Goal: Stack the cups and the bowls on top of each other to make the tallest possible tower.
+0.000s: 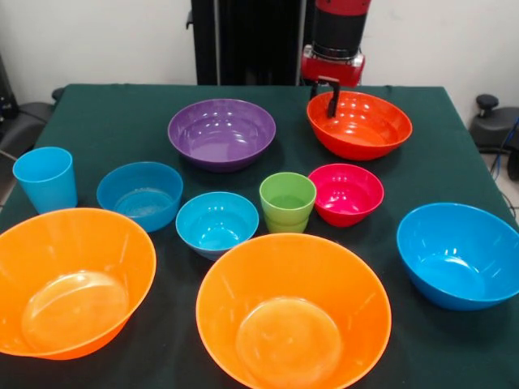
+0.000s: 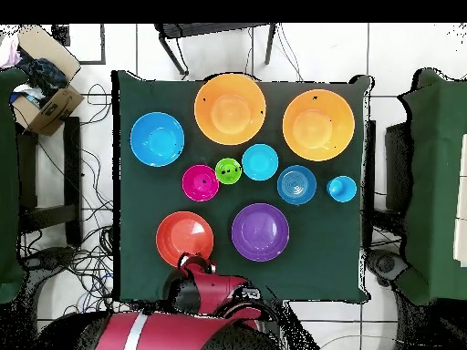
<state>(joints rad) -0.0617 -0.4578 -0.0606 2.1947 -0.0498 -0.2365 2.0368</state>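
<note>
All bowls and cups stand apart on the green cloth, none nested. Two big orange bowls (image 1: 71, 279) (image 1: 292, 312) are at the front. A big blue bowl (image 1: 460, 255) is right, a blue bowl (image 1: 139, 194) left, a small blue bowl (image 1: 216, 223) in the middle. The lime green cup (image 1: 287, 201) stands beside the pink-red bowl (image 1: 345, 193). The light blue cup (image 1: 45, 178) is far left, the purple bowl (image 1: 221, 132) at the back. My gripper (image 1: 324, 97) (image 2: 193, 262) is open, straddling the far rim of the red-orange bowl (image 1: 361, 126) (image 2: 184, 237).
The green-covered table (image 1: 122, 113) ends close behind the red-orange and purple bowls. The robot's pedestal (image 1: 243, 40) stands at that far edge. In the overhead view a cardboard box (image 2: 46, 100) and cables (image 2: 91, 264) lie on the floor beside the table.
</note>
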